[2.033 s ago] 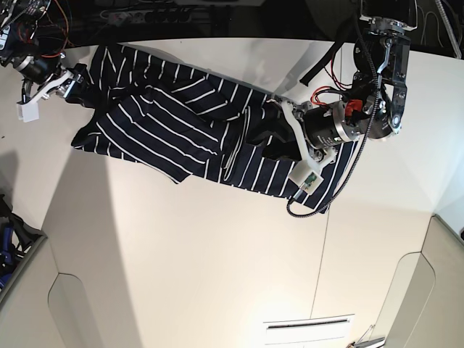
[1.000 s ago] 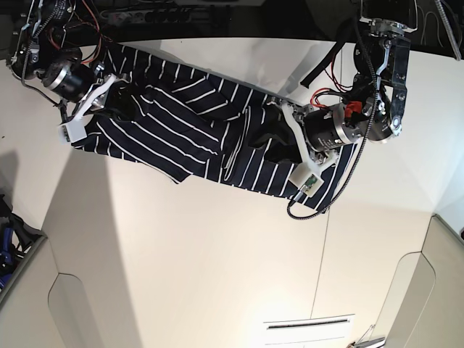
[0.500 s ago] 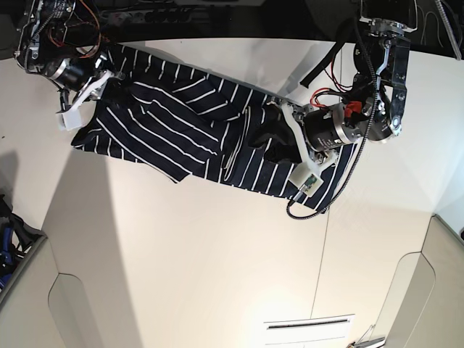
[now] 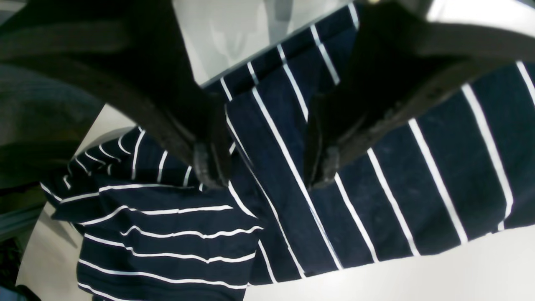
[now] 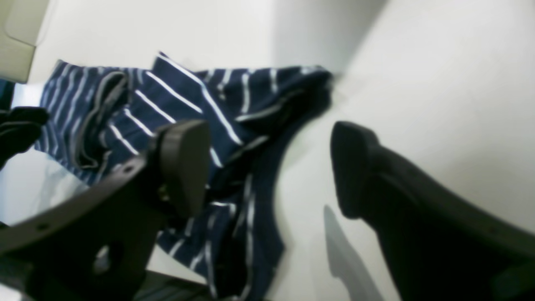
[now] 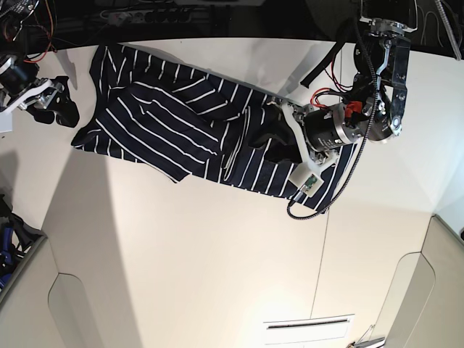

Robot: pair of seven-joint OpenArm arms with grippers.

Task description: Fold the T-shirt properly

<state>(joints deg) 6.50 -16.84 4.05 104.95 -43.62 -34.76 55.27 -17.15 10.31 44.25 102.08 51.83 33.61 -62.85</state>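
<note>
We see the dark navy fabric T-shirt with thin white stripes (image 6: 181, 130) lying crumpled and partly folded on the white bench (image 6: 217, 275). Our left gripper (image 4: 263, 167) is over the shirt, its two dark fingers (image 4: 209, 163) apart, with striped cloth lying flat between and below them; whether the tips press into the cloth we cannot tell. Our right gripper (image 5: 267, 167) has its jaws wide apart and holds nothing; the shirt lies beyond its fingertips, mostly on one side, the near hem just beside it. Under this gripper the bench is bare. In the base view the right gripper (image 6: 58, 105) stands apart from the shirt's edge.
</note>
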